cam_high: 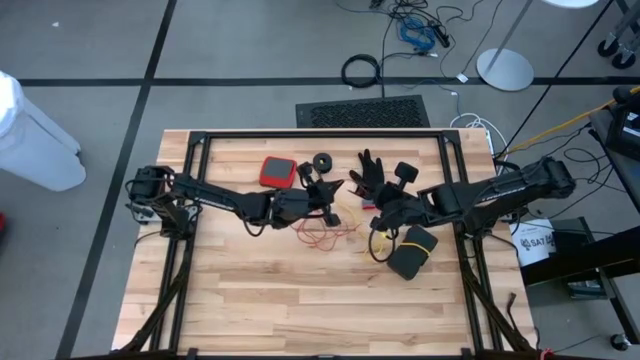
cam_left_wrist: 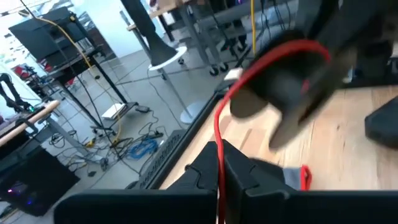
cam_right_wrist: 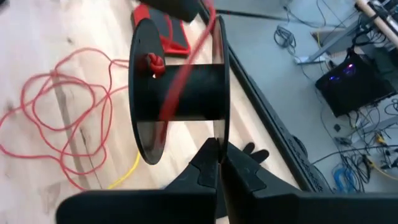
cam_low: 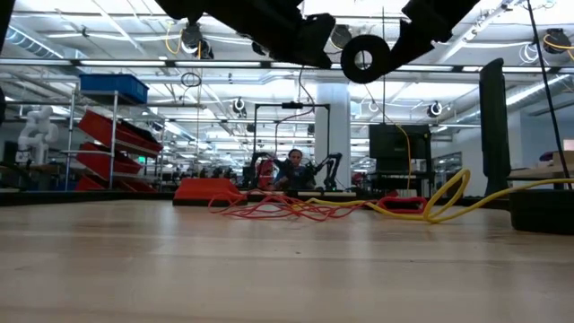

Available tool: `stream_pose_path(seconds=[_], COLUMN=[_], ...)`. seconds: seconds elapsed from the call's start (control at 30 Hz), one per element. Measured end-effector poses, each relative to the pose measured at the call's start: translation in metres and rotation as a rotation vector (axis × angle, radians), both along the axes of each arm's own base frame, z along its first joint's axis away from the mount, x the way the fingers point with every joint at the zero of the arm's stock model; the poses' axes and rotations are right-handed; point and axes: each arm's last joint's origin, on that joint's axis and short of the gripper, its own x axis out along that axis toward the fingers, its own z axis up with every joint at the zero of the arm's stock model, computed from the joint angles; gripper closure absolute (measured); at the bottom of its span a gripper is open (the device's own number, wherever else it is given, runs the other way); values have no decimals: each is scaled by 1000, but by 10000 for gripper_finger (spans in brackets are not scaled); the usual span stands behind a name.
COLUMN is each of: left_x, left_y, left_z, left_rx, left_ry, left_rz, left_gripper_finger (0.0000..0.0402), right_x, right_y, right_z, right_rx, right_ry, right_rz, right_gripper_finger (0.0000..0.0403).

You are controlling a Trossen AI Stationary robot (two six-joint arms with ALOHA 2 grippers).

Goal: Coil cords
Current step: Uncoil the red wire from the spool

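A white bucket (cam_high: 535,243) beside the worktop (cam_high: 250,290) carries dark lettering, only partly legible: "SAT".

1. A flat red pad (cam_high: 277,172) lies on the wooden table (cam_high: 300,300), near its far edge.
2. A black glove (cam_high: 368,172) rests just beside the middle of that far edge.
3. A black pouch (cam_high: 412,251) sits toward the table's right side.
4. On the floor beyond: a black mat (cam_high: 362,113), a black cable ring (cam_high: 361,71) and a round white stand base (cam_high: 504,69).
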Motion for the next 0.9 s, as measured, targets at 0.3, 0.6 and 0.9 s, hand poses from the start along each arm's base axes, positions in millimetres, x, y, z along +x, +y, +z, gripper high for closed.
stream_pose_path(seconds=[0.3,0.6,0.9], left_x=[3,7,10], left_y=[-20,-34,-4], left_z=[6,-16,-45], left_rx=[-60,-85,-72], left_ry=[-77,29,179], left_rz=[-213,-249,-54], left_gripper_finger=[400,401,401], right_x=[20,35,36], right_y=[-17,-26,-7], right_z=[-21,-3,1], right_rx=[-43,-129,-157], right_ry=[63,-105,-114], right_rz=[-105,-112,-9], right_gripper_finger=[403,403,403])
